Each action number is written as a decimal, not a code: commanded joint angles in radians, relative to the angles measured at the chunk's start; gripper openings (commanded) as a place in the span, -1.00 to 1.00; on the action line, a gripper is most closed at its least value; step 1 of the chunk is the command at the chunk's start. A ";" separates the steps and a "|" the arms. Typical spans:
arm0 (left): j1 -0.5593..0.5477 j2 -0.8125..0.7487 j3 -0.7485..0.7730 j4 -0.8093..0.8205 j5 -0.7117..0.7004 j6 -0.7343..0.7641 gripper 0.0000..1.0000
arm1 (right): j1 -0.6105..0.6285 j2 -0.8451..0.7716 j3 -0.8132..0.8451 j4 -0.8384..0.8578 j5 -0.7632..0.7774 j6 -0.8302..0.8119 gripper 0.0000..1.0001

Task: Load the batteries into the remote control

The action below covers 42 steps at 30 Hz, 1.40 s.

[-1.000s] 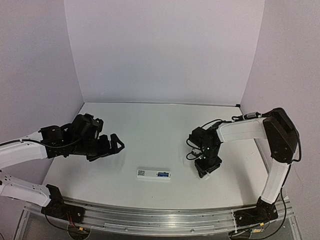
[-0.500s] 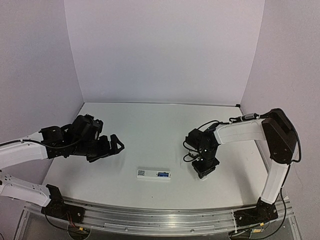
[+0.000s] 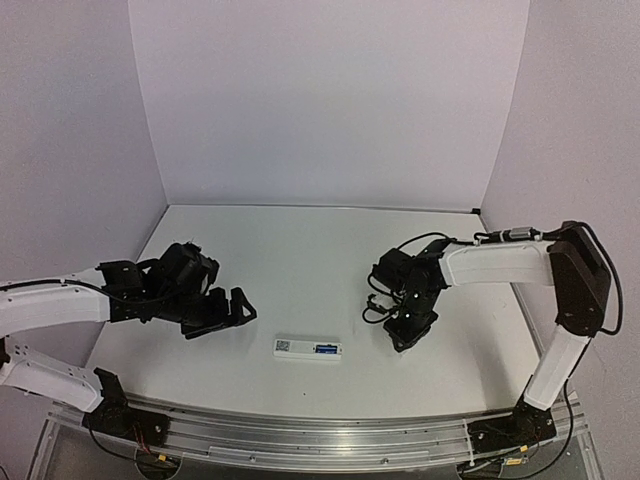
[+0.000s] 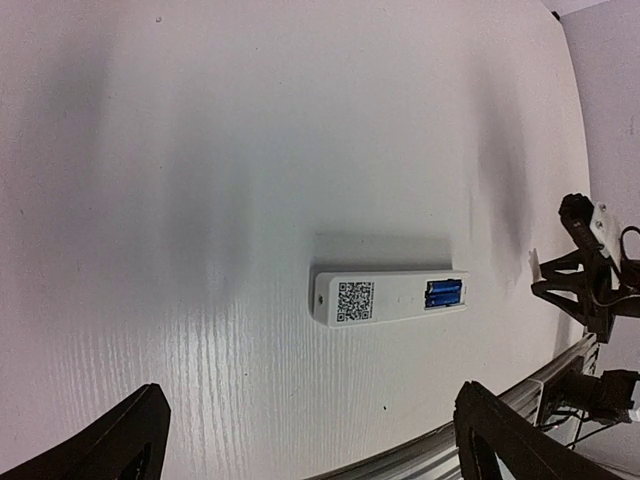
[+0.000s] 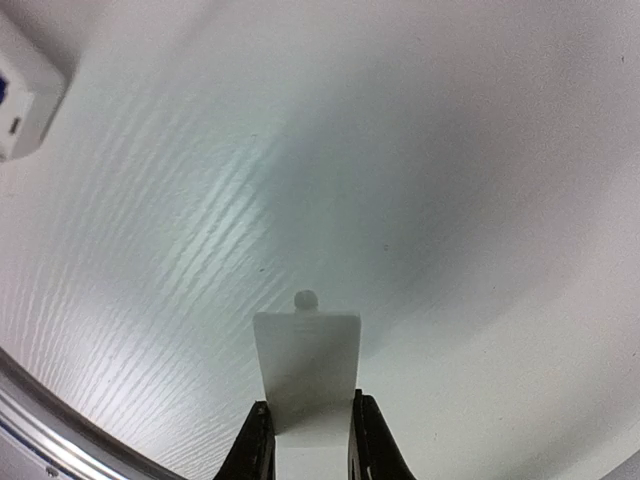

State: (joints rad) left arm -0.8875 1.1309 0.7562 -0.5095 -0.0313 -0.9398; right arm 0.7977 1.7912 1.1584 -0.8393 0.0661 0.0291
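Note:
The white remote control (image 3: pixel 307 349) lies face down near the table's front edge, QR label up. It also shows in the left wrist view (image 4: pixel 390 297), and its corner shows in the right wrist view (image 5: pixel 22 88). Two blue batteries (image 4: pixel 443 293) sit side by side in its open compartment at the right end (image 3: pixel 325 350). My left gripper (image 3: pixel 222 312) is open and empty, left of the remote and above the table. My right gripper (image 3: pixel 408 336) is shut on the small flat white cover piece (image 5: pixel 306 370), right of the remote and just above the table.
The white table (image 3: pixel 300 260) is walled by pale panels at the back and sides. A metal rail (image 3: pixel 320 440) runs along the front edge, close below the remote.
My left gripper has moved right and down toward the remote. My right gripper has closed on the cover piece, risen a little and turned.

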 commanded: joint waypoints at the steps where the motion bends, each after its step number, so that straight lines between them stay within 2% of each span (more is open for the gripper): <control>1: -0.001 0.024 -0.026 0.097 0.093 0.019 0.99 | 0.018 -0.082 0.027 -0.021 -0.136 -0.202 -0.80; 6: -0.001 0.068 -0.057 0.182 0.166 0.031 0.92 | 0.057 -0.073 0.074 -0.021 -0.232 -0.349 -0.80; 12: -0.001 0.114 -0.122 0.302 0.236 0.004 0.85 | 0.095 -0.026 0.152 -0.027 -0.257 -0.460 -0.80; 18: -0.001 0.149 -0.155 0.386 0.271 -0.015 0.81 | 0.118 -0.025 0.187 -0.036 -0.311 -0.484 -0.81; 28: -0.001 0.222 -0.122 0.416 0.292 0.002 0.80 | 0.127 -0.103 0.203 -0.040 -0.496 -0.502 -0.82; 35: -0.001 0.316 -0.071 0.416 0.298 0.014 0.67 | 0.127 -0.051 0.218 -0.060 -0.383 -0.539 -0.83; 42: -0.001 0.375 -0.038 0.427 0.291 0.012 0.42 | 0.133 0.058 0.291 -0.075 -0.276 -0.527 -0.85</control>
State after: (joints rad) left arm -0.8875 1.4872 0.6690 -0.1204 0.2600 -0.9345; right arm 0.9199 1.7927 1.3904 -0.8907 -0.2804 -0.4915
